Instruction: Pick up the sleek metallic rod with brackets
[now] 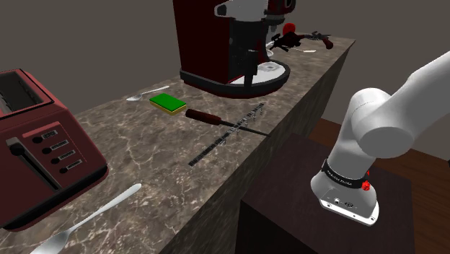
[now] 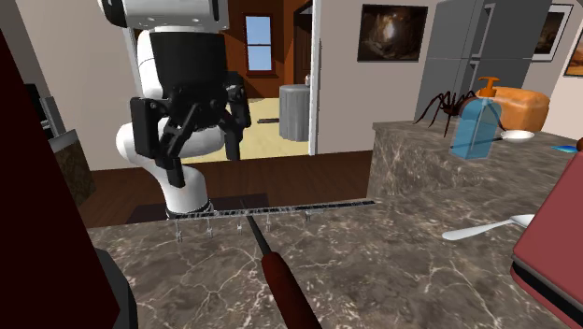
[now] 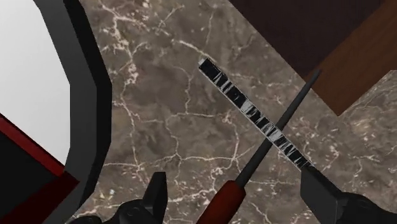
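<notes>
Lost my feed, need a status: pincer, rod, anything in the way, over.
Pincer open, empty, above counter. Rod flat near the edge, not grasped. Screwdriver lies under it.

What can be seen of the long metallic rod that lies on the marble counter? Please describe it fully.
The rod is long, thin and straight, dark with bright reflecting patches, like polished metal. Small brackets stand along it like short legs. It lies flat on the brown marbled counter, near the edge on the robot's side. The thin shaft of a red-handled screwdriver crosses it. The open gripper hangs above, not touching it.
</notes>
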